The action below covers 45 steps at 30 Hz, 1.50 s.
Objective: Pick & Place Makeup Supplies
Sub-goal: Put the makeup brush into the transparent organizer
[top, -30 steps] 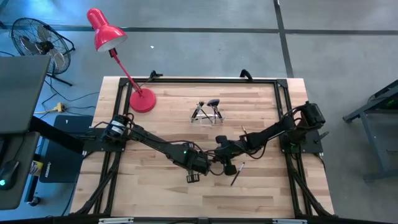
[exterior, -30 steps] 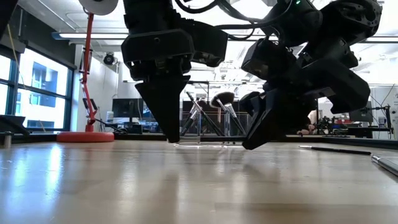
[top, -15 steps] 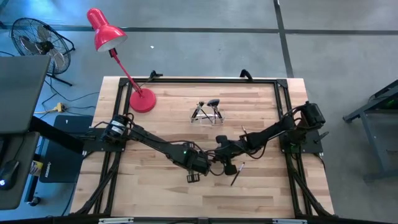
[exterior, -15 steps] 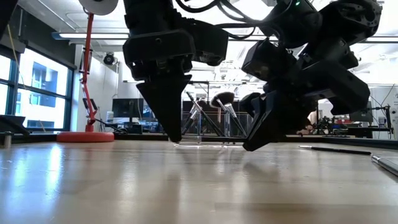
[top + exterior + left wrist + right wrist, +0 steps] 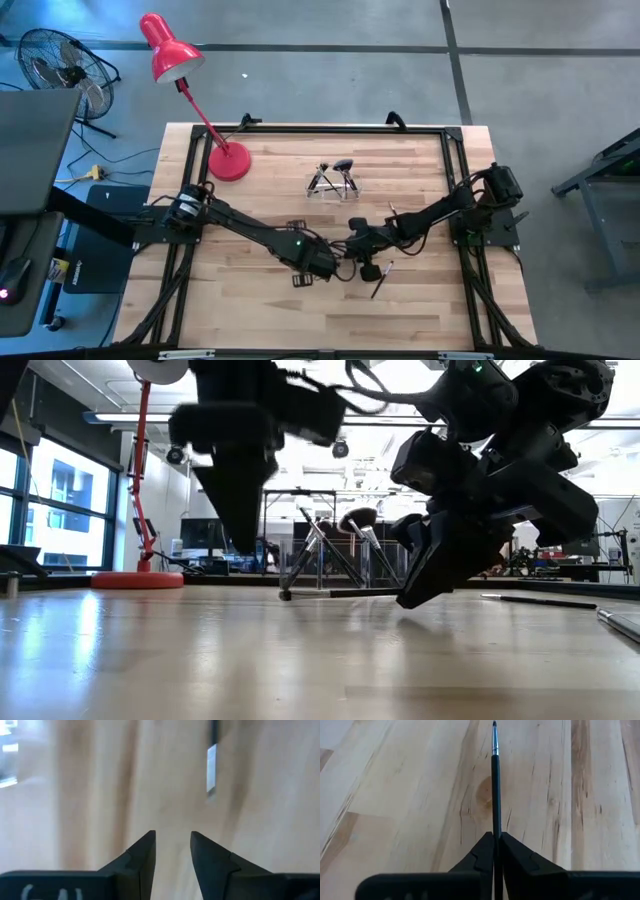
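I am judging this thin liner brush [image 5: 495, 780] as very light, stiff and slick along its dark handle, so it is likely to swivel unless gripped near mid-shaft. The right pincer [image 5: 496, 851] is clamping together on that handle, the silvery ferrule and tip sticking out ahead, low over the wooden surface [image 5: 410, 795] near the middle front. The left pincer [image 5: 172, 851] is standing apart and empty just beside it, with the same brush's silvery ferrule and tip ahead. More brushes [image 5: 343, 166] are leaning in the clear holder [image 5: 330, 185] farther back
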Motion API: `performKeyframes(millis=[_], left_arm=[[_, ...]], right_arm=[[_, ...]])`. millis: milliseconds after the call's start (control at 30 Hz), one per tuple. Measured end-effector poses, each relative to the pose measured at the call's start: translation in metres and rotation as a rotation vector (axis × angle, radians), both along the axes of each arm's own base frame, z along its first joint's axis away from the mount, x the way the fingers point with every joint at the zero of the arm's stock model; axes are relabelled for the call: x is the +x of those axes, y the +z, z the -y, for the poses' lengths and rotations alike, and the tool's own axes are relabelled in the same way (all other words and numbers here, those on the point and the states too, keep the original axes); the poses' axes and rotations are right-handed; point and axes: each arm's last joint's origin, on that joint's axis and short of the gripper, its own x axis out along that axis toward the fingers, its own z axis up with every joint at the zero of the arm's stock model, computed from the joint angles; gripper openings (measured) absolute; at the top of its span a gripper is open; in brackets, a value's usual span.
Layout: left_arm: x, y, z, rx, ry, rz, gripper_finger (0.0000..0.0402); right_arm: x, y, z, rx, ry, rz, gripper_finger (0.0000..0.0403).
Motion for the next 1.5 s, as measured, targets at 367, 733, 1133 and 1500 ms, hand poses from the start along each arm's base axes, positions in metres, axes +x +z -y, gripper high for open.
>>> performKeyframes(millis=[367, 733, 1133, 1500], left_arm=[[-0.041, 0.056, -0.025, 0.145, 0.070, 0.004, 0.0093], [-0.123, 0.033, -0.056, -0.186, 0.193, 0.586, 0.0076], [-0.149, 0.036, -0.092, -0.160, 0.246, 0.914, 0.0076], [-0.132, 0.079, -0.142, -0.167, -0.038, 1.317, 0.0076]], right_arm=[[0.000, 0.000, 0.001, 0.011, -0.083, -0.010, 0.0013], [0.003, 0.001, 0.009, 0.084, -0.245, -0.006, 0.0013], [0.011, 0.057, 0.038, 0.187, -0.527, 0.326, 0.0015], [-0.014, 0.139, 0.051, 0.143, -0.616, 0.684, 0.0013]])
